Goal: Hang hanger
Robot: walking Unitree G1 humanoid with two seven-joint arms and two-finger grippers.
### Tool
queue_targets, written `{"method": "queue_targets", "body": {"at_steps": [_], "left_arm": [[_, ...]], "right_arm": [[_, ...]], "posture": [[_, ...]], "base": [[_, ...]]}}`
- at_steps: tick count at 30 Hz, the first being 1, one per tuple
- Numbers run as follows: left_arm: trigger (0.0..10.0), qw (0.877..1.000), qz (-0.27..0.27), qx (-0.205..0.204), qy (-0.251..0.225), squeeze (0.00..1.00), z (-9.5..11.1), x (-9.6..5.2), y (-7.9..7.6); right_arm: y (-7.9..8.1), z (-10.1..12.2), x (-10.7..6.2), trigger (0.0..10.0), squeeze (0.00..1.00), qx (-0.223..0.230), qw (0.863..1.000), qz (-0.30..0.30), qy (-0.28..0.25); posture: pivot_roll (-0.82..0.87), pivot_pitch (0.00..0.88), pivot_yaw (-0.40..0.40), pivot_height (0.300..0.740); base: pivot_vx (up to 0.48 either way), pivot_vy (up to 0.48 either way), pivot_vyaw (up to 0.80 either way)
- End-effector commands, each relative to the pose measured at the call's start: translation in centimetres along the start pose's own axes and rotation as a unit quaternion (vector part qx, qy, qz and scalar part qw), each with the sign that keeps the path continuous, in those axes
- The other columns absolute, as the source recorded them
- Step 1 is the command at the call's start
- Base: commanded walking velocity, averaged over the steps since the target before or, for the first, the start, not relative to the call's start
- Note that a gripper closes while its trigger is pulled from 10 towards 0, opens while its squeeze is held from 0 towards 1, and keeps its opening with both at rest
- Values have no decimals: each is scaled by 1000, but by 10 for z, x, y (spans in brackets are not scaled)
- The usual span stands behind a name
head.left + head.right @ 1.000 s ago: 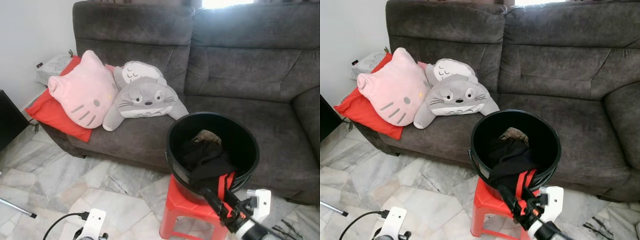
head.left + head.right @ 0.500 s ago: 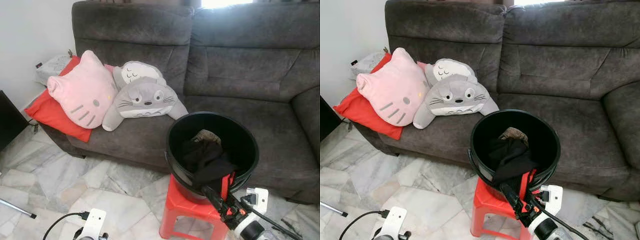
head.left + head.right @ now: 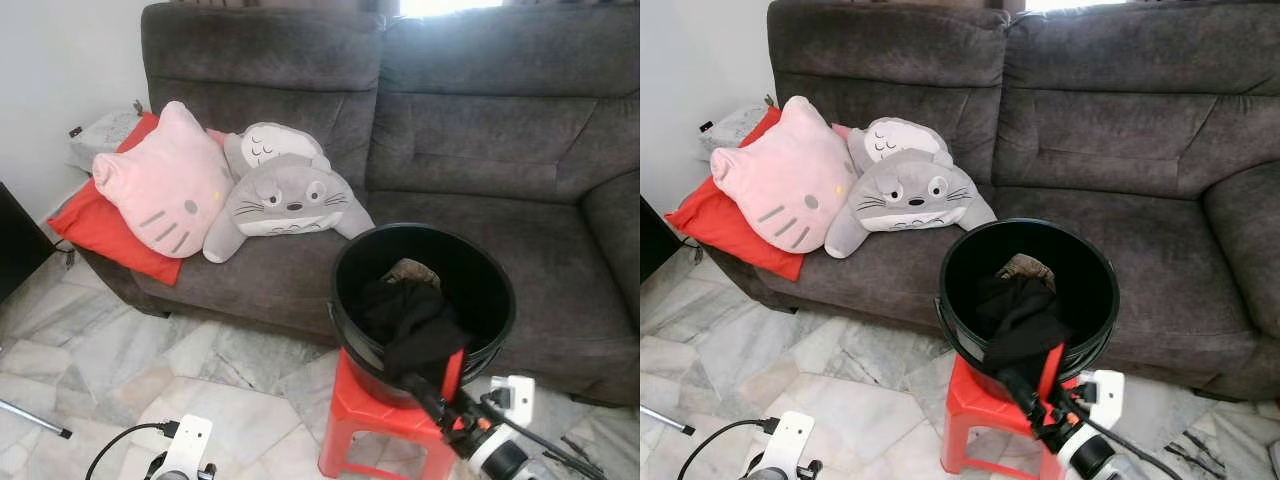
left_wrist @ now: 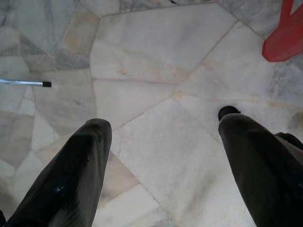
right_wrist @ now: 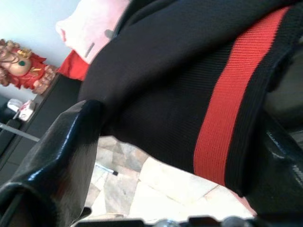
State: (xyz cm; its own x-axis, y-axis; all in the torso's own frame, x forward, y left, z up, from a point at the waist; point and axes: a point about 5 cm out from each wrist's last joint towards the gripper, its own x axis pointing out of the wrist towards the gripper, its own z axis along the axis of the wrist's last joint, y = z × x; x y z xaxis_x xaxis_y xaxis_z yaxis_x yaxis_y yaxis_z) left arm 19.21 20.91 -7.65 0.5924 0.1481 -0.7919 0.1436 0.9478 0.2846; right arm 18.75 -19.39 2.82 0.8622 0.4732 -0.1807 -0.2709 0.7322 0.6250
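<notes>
Right hand (image 3: 428, 392): low by the front rim of the bucket, its two black fingers open wide around the hem of the black garment with a red stripe (image 5: 218, 118); the silver forearm runs back toward the robot, wrist camera block on top.
Garment: one, draped over the bucket's near rim, the rest piled inside; the right wrist view shows the knit cloth and its single red band lying between the two fingers, a detail the eye views show only as a short red strip at the rim.
Hanger: I cannot make one out anywhere in these views.
Bucket (image 3: 495, 290): one, black, just above the right hand, holding dark clothes and a brownish piece at the back.
Stool (image 3: 355, 420): one, red plastic, directly under the bucket and beside the right hand.
Left hand (image 4: 161, 165): hangs low on the robot's left, well apart from the stool, fingers spread wide and pointing down at the marble floor (image 4: 151, 61); its wrist view shows a red stool leg and a thin metal rod with a black tip.
Sofa (image 3: 480, 130): one, grey, behind the bucket.
Cushions: four beyond the left hand – a pink cat-face cushion (image 3: 165, 180), a red pillow (image 3: 100, 225) under it, and two grey Totoro plushes (image 3: 285, 195).
</notes>
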Motion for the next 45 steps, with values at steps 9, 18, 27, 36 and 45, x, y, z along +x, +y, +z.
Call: {"method": "queue_targets", "body": {"at_steps": [9, 18, 27, 36, 45], "left_arm": [[10000, 1000, 7, 14, 5, 0, -2, 0, 4], [10000, 1000, 7, 13, 5, 0, -2, 0, 4], [10000, 1000, 7, 14, 4, 0, -2, 0, 5], [10000, 1000, 5, 15, 4, 0, -1, 0, 5], [10000, 1000, 2, 18, 3, 0, -1, 0, 5]], "right_arm": [[11, 7, 17, 10000, 0, 19, 996, 90, -1], [14, 14, 17, 0, 0, 17, 993, 116, -12], [15, 10, 10, 0, 0, 17, 994, 102, -15], [18, 3, -4, 0, 0, 20, 996, 90, -15], [22, 14, -5, 0, 0, -8, 996, 81, -34]], "posture": [[-272, 0, 96, 740], [-270, 0, 95, 740], [-267, 0, 96, 740], [-269, 0, 98, 740], [-273, 0, 100, 740]], "base": [[0, 0, 0], [0, 0, 0], [0, 0, 0], [0, 0, 0], [0, 0, 0]]}}
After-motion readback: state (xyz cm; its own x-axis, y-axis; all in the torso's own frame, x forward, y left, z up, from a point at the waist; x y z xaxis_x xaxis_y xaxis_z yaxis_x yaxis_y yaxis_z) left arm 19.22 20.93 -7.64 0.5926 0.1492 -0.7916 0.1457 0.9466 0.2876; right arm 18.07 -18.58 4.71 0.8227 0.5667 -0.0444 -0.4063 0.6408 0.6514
